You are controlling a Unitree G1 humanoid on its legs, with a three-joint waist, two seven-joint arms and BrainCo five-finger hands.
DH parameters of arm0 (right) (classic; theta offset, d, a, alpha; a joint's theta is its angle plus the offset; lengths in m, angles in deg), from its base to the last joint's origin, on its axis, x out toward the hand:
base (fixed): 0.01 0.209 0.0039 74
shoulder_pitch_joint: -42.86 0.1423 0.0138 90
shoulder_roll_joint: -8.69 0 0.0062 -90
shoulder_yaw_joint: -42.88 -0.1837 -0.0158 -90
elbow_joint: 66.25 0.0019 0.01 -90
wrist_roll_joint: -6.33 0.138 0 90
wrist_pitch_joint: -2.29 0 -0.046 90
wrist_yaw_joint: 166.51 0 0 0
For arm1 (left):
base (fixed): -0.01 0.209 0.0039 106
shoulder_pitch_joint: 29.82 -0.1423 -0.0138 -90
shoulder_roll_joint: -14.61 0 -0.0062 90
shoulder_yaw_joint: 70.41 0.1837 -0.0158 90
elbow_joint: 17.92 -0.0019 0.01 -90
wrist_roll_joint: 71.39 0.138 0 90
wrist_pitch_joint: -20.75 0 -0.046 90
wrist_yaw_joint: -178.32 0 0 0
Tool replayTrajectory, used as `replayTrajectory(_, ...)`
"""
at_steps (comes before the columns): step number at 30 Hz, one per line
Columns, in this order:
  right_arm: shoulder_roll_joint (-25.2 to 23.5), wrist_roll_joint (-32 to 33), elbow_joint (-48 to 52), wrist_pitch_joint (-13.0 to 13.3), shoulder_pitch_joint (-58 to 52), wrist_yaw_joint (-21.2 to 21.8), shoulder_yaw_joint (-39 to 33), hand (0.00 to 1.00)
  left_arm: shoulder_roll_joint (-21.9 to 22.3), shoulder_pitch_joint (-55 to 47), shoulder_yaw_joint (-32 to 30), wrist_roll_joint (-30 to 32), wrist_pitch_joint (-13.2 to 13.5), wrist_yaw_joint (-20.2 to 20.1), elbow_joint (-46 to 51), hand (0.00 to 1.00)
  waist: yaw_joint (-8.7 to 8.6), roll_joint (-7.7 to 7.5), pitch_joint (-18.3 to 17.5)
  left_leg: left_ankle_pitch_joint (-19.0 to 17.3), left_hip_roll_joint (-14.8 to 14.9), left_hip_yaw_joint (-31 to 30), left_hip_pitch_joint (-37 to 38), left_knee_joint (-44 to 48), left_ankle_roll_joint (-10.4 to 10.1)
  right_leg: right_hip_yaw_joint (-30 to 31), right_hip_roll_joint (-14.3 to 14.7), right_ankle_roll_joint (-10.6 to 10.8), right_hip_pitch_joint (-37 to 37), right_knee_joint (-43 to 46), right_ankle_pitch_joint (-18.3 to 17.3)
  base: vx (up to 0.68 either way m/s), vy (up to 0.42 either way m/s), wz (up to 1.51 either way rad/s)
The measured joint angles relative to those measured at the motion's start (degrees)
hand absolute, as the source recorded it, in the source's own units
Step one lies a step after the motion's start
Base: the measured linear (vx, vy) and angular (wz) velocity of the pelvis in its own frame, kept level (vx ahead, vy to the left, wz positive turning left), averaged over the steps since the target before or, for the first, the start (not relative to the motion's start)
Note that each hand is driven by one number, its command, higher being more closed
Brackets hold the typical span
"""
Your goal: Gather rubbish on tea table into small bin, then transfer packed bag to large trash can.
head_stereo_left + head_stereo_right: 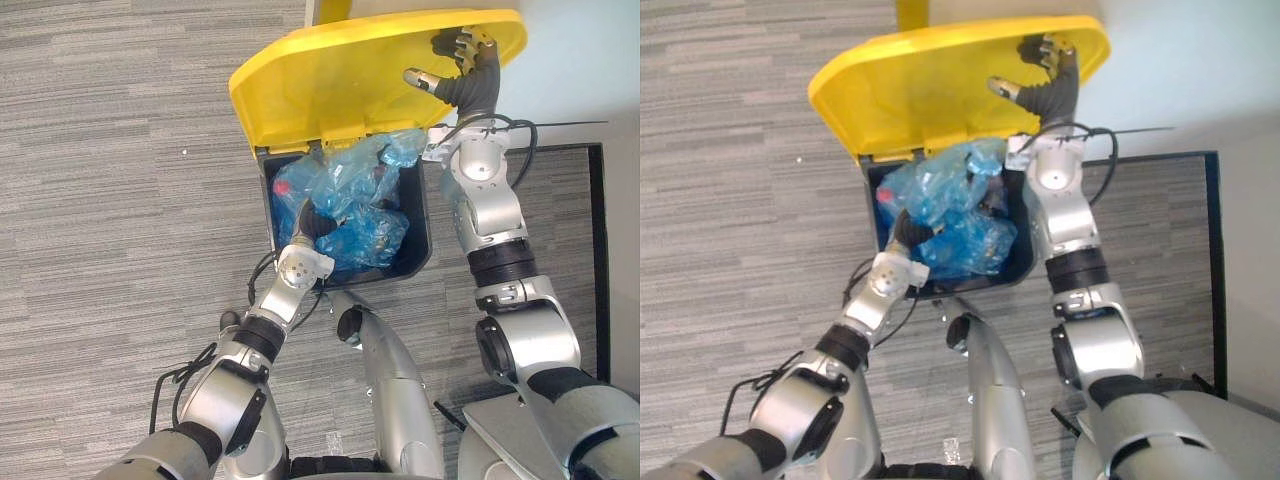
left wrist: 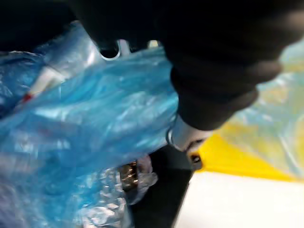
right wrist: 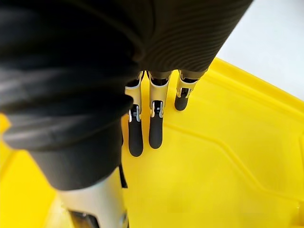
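Clearly the packed blue bag (image 1: 360, 200) is sitting inside the large trash can (image 1: 422, 245), bulging above the far rim under the raised yellow lid (image 1: 340, 85). The right hand (image 1: 465, 75) is lying open, its straight fingers (image 3: 156, 128) pressing flat on the lid's inner face with nothing hooked round the edge, so the lid is likely resting on friction alone. If that arm is drifting or easing off, the lid could be sliding off the fingertips and dropping onto the left arm reaching in below. The left hand (image 1: 310, 222) is sinking into the near side of the bag; it is opening, not clutching the plastic. Should the thin plastic be snagging on that hand, lifting the arm could be dragging the bag back over the rim or tearing it. A bag riding this high may also be stopping the lid from closing. Something red (image 1: 283, 187) at the left inside wall is too small to identify, and the can's bottom is lying hidden under the bag
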Motion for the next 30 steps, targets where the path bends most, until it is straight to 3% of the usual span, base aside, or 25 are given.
replayTrajectory(5,-0.3,-1.8,0.0,-0.1,0.0,0.4,1.1,0.00,1.1,0.0,0.0,7.7,-2.4,-0.1,-1.2,0.00,0.02,-0.03,0.0,0.0,0.0,0.1,1.0,0.0,0.0,0.0,-0.1,0.0,0.9,0.1,0.0,-0.02,-0.053,0.00)
replayTrajectory(12,-2.1,-4.1,-0.1,-0.2,-1.8,1.3,1.4,0.00,1.5,-0.2,0.3,11.7,-4.1,-0.7,-2.0,0.00,0.09,-0.27,-0.2,0.8,-0.4,0.3,4.3,-2.1,0.2,-0.1,-0.3,-0.1,3.8,-0.7,-0.1,0.00,-0.044,0.04)
replayTrajectory(17,-2.1,-4.7,0.0,-0.2,-4.4,2.8,1.4,0.00,1.2,-0.2,1.9,11.8,-4.1,-1.7,0.0,0.00,0.32,-0.38,-0.3,1.4,-0.9,0.4,5.7,-3.0,0.7,-0.3,-0.7,-0.1,5.4,-1.5,-0.1,-0.01,-0.048,0.07)
replayTrajectory(19,-2.1,-6.3,0.0,-0.2,-6.9,3.3,1.4,0.00,0.5,-0.3,3.3,12.8,-4.1,-1.8,3.7,0.00,0.43,-1.11,-0.8,2.2,-1.6,0.5,6.0,-4.3,1.0,-0.3,-1.3,-0.1,5.6,-2.1,-0.1,-0.01,-0.047,0.17)
replayTrajectory(24,-2.6,-7.3,0.0,-0.2,-11.2,4.7,1.2,0.00,-1.7,-3.9,3.5,12.7,-3.9,-1.8,9.8,0.00,0.79,-1.15,-0.8,2.6,-2.1,0.3,7.0,-4.6,1.6,-0.4,-2.0,0.1,7.2,-2.3,0.1,-0.01,-0.038,0.14)
replayTrajectory(30,-2.9,-8.6,0.0,-0.5,-17.4,5.5,-0.9,0.00,-5.6,-13.5,0.5,6.0,-1.3,-1.8,18.0,0.00,2.40,-1.29,-0.9,3.3,-3.4,0.0,8.1,-6.0,1.7,-0.3,-3.1,0.3,8.2,-2.1,0.2,0.00,-0.019,0.12)
